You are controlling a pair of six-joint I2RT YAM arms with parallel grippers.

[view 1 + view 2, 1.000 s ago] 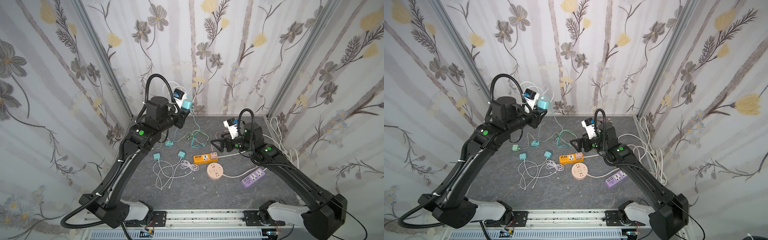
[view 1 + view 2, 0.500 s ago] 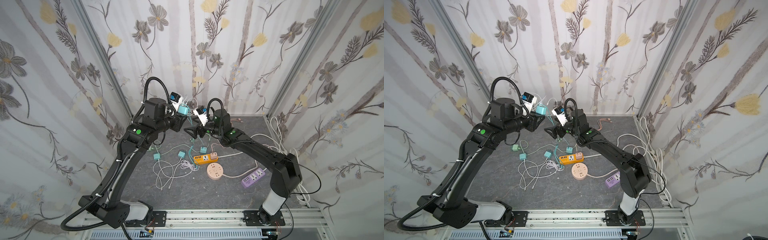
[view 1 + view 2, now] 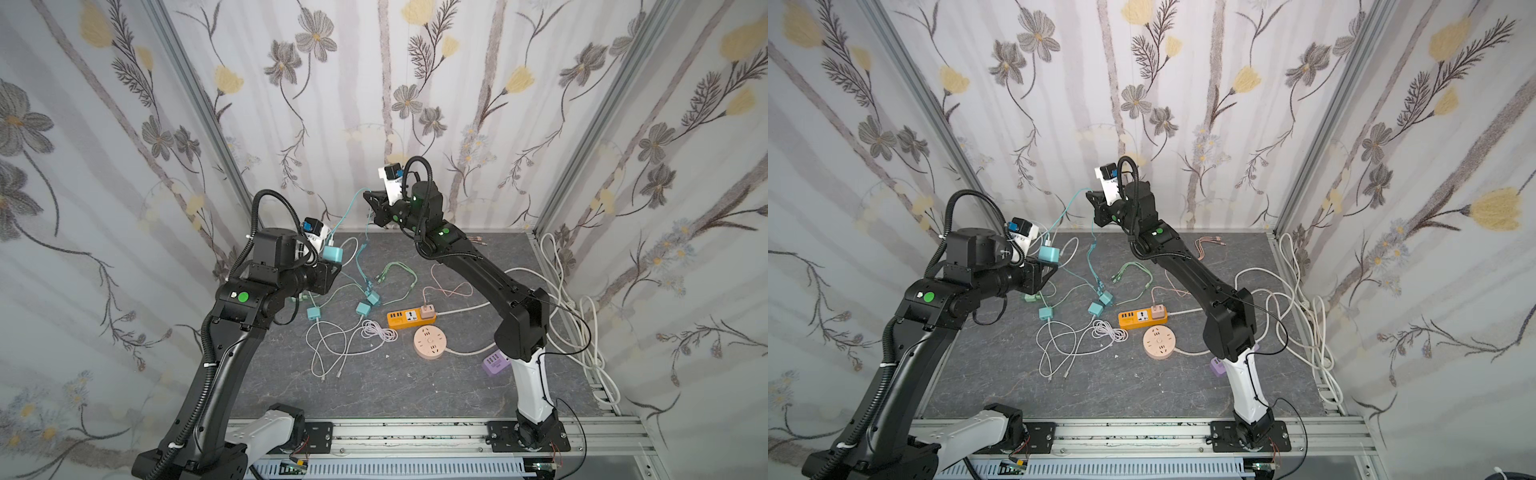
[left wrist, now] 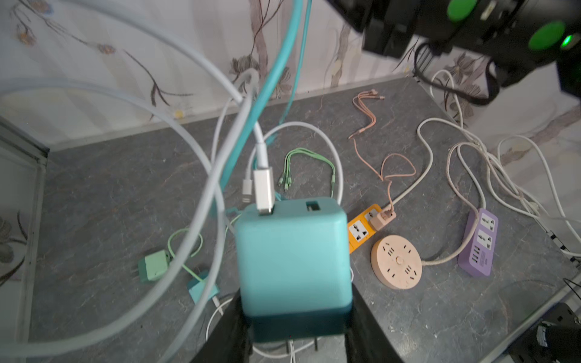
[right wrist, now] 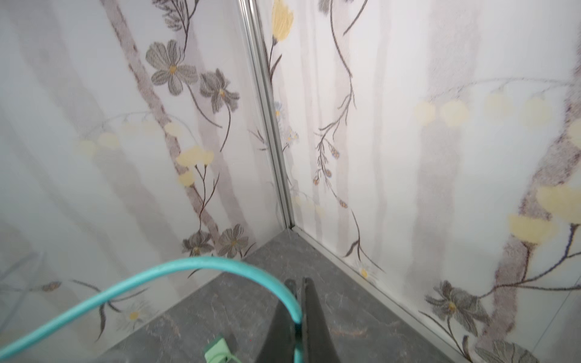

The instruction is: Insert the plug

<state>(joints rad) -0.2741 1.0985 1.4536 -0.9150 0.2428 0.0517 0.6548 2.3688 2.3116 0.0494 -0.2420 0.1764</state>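
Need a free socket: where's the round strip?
In both top views the round strip lies near the middle of the mat, just in front of the orange strip and left of the purple strip.

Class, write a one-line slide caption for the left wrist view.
Left gripper holds a teal charger cube, white cable plugged in; orange power strip lies beyond.

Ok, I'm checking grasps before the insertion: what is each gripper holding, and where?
The left gripper clamps the teal charger cube by the sides of its prong end. The right gripper is shut on the teal cable, partway along its length.
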